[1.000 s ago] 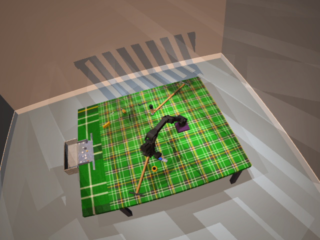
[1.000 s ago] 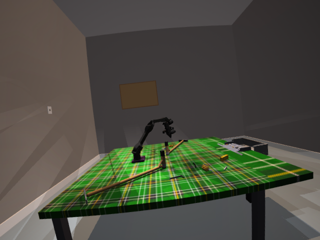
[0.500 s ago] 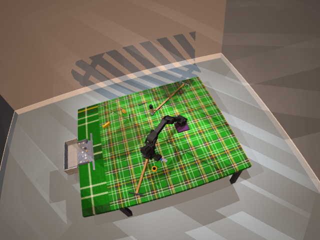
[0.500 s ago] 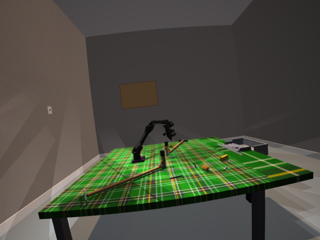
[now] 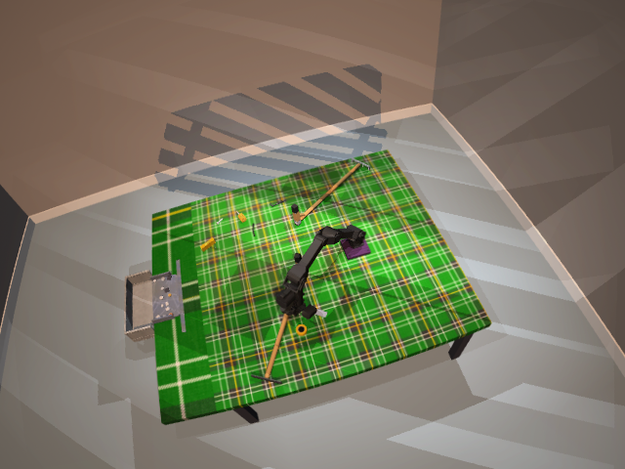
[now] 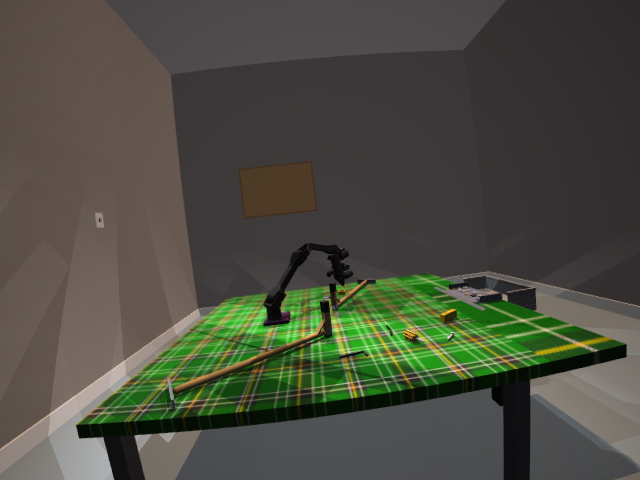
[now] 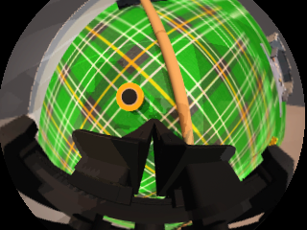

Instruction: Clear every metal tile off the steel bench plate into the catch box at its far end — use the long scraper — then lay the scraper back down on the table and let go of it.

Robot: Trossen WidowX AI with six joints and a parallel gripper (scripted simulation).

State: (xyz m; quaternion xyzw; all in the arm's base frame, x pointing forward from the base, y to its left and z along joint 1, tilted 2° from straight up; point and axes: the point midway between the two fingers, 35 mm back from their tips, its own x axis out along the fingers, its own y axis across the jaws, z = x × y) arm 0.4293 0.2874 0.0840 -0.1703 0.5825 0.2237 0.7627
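Observation:
My gripper (image 6: 341, 283) (image 7: 153, 122) is shut and empty above the table, over the upper part of a long wooden handle (image 5: 276, 347) (image 6: 354, 292) (image 7: 174, 67). That handle has a dark flat crosswise head (image 5: 266, 378) (image 6: 366, 281). A second wooden-handled tool (image 5: 333, 190) (image 6: 248, 360) lies on the table's other side, with a grey crosswise head that looks rake-like. Each has an upright grip at its inner end. The steel plate (image 5: 175, 303) at the table's edge bears several small tiles (image 5: 162, 304). The catch box (image 5: 141, 331) (image 6: 519, 298) adjoins the plate beyond the edge.
An orange ring (image 5: 296, 329) (image 7: 139, 97) lies near the first handle, beside a whitish piece (image 5: 321, 313). A yellow block (image 5: 207, 244) (image 6: 448, 315), an orange object (image 5: 241, 217) (image 6: 410, 335) and thin dark pieces lie towards the plate side. My base stands on a purple pad (image 5: 357, 249).

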